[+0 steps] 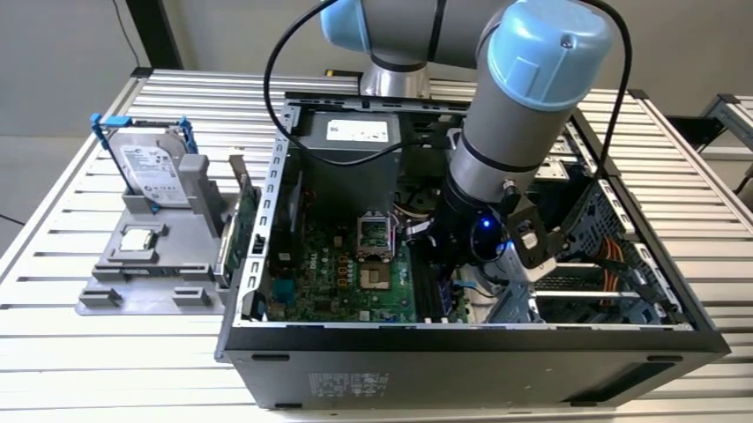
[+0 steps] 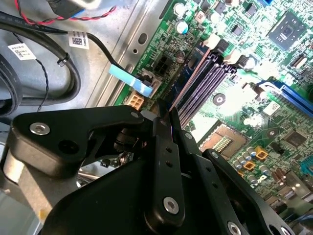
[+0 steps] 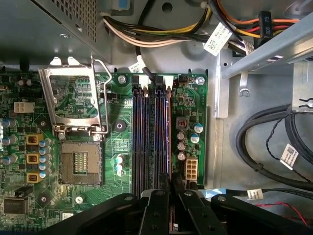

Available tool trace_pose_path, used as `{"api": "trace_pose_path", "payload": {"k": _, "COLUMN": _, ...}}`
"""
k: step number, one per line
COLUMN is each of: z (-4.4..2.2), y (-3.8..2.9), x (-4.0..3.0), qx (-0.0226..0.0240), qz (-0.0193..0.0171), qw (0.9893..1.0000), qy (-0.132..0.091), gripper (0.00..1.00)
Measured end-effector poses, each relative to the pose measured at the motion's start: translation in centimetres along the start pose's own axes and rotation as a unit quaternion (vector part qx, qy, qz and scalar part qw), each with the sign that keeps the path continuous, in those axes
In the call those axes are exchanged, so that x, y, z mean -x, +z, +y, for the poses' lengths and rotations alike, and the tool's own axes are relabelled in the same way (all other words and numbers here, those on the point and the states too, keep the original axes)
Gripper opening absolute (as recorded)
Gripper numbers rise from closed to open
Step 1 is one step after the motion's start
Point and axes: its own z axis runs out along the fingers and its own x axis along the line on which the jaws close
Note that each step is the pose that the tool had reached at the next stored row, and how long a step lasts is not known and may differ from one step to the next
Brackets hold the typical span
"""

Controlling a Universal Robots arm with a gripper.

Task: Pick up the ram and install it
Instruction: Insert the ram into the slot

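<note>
The black jaws of the gripper [image 3: 170, 196] were closed tight on the thin edge of the long, narrow dark-blue ram stick [image 3: 169, 142], which stood on edge in the slot nearest the small white power connector [image 3: 190, 170] on the green motherboard [image 3: 117, 127]. In the exterior view the gripper [image 1: 465, 264] reached down inside the open black computer case [image 1: 471, 339], which stood on the slatted metal bench [image 1: 118, 370].

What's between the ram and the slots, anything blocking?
Nothing visible. In the first wrist view the fingers pinch a thin edge-on strip, apparently the ram, right over the slots, which look empty. The cables lie past the slots' far end, and the white connector sits beside them, not across.
</note>
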Motion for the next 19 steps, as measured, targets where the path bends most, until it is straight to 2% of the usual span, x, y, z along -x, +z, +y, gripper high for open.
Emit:
{"api": "trace_pose_path", "payload": {"k": 11, "z": 0.11, "y": 0.00, "x": 0.00, "qx": -0.0030, "qz": 0.0014, "qw": 0.9998, "qy": 0.018, "gripper": 0.00}}
{"api": "trace_pose_path", "payload": {"k": 16, "z": 0.12, "y": -0.03, "x": -0.01, "qx": -0.0059, "qz": 0.0033, "qw": 0.9996, "qy": 0.028, "gripper": 0.00}}
{"api": "trace_pose_path", "payload": {"k": 19, "z": 0.12, "y": -0.03, "x": 0.03, "qx": -0.0097, "qz": 0.0037, "qw": 0.9993, "qy": 0.036, "gripper": 0.00}}
